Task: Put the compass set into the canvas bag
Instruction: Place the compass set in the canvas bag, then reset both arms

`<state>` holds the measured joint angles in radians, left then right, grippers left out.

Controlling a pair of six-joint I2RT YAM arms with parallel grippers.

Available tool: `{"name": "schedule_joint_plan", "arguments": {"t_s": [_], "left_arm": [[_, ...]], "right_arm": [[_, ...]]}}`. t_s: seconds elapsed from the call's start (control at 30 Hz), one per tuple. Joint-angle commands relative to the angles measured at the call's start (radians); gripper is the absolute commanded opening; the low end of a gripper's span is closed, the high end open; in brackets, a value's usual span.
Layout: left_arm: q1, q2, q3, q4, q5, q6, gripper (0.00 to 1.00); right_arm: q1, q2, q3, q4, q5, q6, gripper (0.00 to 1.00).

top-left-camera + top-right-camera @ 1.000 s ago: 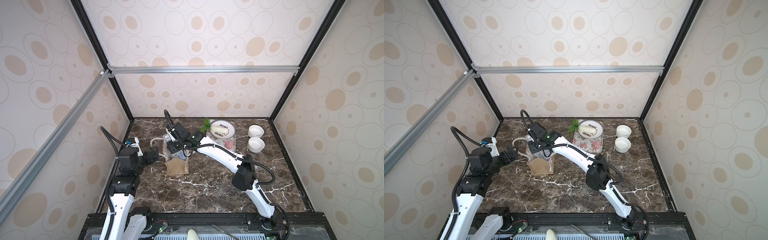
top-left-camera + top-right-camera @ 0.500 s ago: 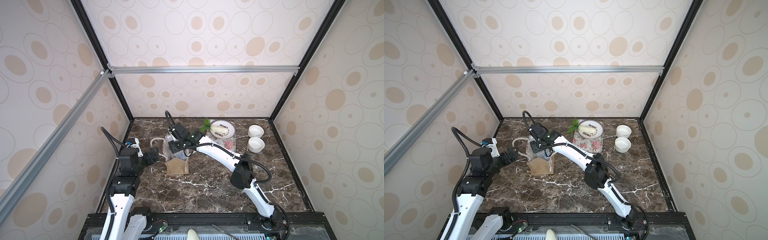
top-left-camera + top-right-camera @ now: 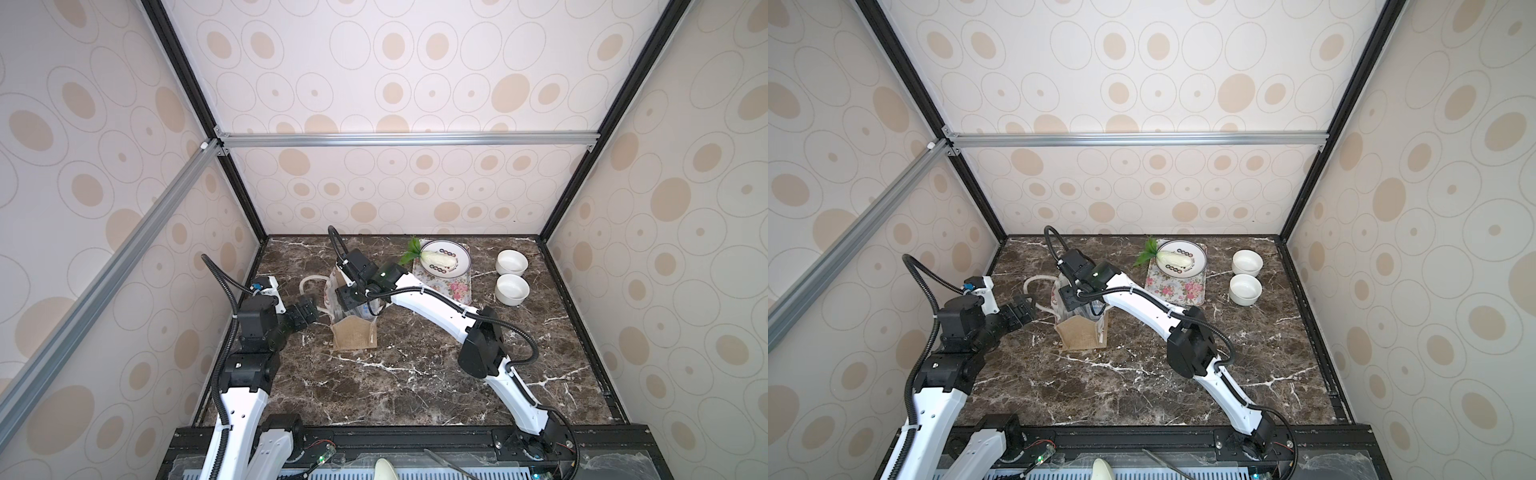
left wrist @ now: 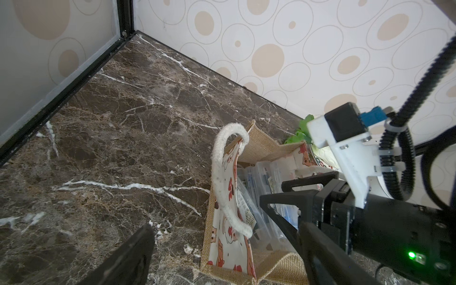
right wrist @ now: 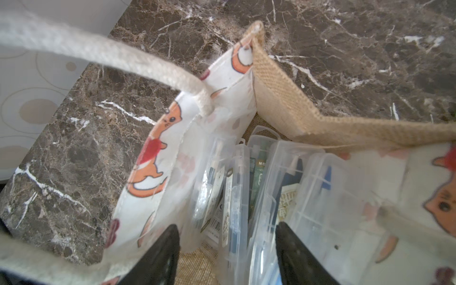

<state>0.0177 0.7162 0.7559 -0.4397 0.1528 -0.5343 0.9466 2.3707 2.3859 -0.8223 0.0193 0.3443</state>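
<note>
Upright, compass set [image 5: 237,197] in canvas bag [image 5: 283,103]

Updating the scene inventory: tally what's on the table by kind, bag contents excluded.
Canvas bag: 1
Floral mat: 1
Plate: 1
White bowl: 2
Cabbage: 1
Total: 6
</note>
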Motion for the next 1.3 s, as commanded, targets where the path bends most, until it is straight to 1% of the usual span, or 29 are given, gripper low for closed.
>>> {"name": "schedule_joint_plan", "arguments": {"t_s": [0.0, 0.1, 0.2, 0.3, 0.37, 0.43, 0.57, 0.6, 0.67, 0.73, 0.8, 0.9, 0.93, 0.97, 1.07, 1.1, 1.13, 1.17, 1.2, 1.23, 1.27], "left_arm": [[0.002, 0.002, 0.029, 0.005, -0.04, 0.019, 0.92], [0.001, 0.025, 0.069, 0.023, -0.086, 0.055, 0.93], [0.003, 0.05, 0.119, 0.041, -0.189, 0.116, 0.93], [0.005, 0.061, 0.165, 0.064, -0.323, 0.175, 0.94], [0.013, 0.066, 0.18, 0.084, -0.406, 0.2, 0.96], [0.029, 0.073, 0.172, 0.101, -0.462, 0.203, 0.98], [0.067, 0.095, 0.11, 0.12, -0.523, 0.187, 1.0], [0.069, 0.105, 0.085, 0.128, -0.542, 0.186, 1.0], [0.072, 0.126, 0.018, 0.157, -0.576, 0.183, 1.0], [0.071, 0.136, -0.075, 0.252, -0.569, 0.211, 1.0], [0.073, 0.137, -0.197, 0.389, -0.554, 0.236, 1.0], [0.069, 0.133, -0.388, 0.647, -0.525, 0.284, 1.0], [0.069, 0.141, -0.448, 0.748, -0.523, 0.303, 1.0], [0.067, 0.154, -0.497, 0.835, -0.519, 0.323, 1.0], [0.054, 0.222, -0.575, 1.015, -0.505, 0.358, 1.0], [0.051, 0.243, -0.583, 1.056, -0.481, 0.359, 1.0], [0.037, 0.27, -0.593, 1.107, -0.462, 0.348, 1.0], [0.017, 0.303, -0.612, 1.186, -0.441, 0.346, 1.0], [-0.009, 0.337, -0.631, 1.257, -0.438, 0.357, 1.0], [-0.043, 0.382, -0.627, 1.296, -0.465, 0.375, 1.0], [-0.067, 0.414, -0.614, 1.341, -0.477, 0.4, 1.0]], "right_arm": [[0.008, -0.138, 0.011, 0.031, -0.011, -0.068, 0.65], [0.004, -0.219, -0.012, 0.028, 0.031, -0.143, 0.66], [-0.015, -0.319, -0.075, 0.013, 0.11, -0.205, 0.68], [-0.088, -0.476, -0.239, 0.031, 0.135, -0.21, 0.69], [-0.162, -0.613, -0.424, 0.094, 0.136, -0.205, 0.69], [-0.243, -0.739, -0.605, 0.146, 0.137, -0.198, 0.7], [-0.445, -0.971, -0.934, 0.209, 0.092, -0.2, 0.75], [-0.485, -1.014, -1.005, 0.221, 0.105, -0.209, 0.81], [-0.575, -1.111, -1.182, 0.283, 0.155, -0.199, 1.0], [-0.65, -1.177, -1.349, 0.369, 0.215, -0.18, 1.0], [-0.719, -1.199, -1.49, 0.463, 0.241, -0.185, 1.0], [-0.73, -1.162, -1.648, 0.639, 0.374, -0.234, 1.0], [-0.734, -1.133, -1.698, 0.717, 0.422, -0.228, 1.0], [-0.744, -1.107, -1.735, 0.789, 0.443, -0.226, 1.0], [-0.774, -1.009, -1.839, 1.034, 0.414, -0.259, 1.0], [-0.778, -0.987, -1.836, 1.073, 0.418, -0.275, 1.0], [-0.781, -0.976, -1.812, 1.051, 0.401, -0.296, 1.0], [-0.783, -0.967, -1.848, 1.181, 0.376, -0.345, 1.0], [-0.787, -0.967, -1.878, 1.272, 0.348, -0.374, 1.0], [-0.801, -0.955, -1.911, 1.401, 0.304, -0.387, 1.0], [-0.81, -0.938, -1.92, 1.448, 0.261, -0.389, 1.0]]}}
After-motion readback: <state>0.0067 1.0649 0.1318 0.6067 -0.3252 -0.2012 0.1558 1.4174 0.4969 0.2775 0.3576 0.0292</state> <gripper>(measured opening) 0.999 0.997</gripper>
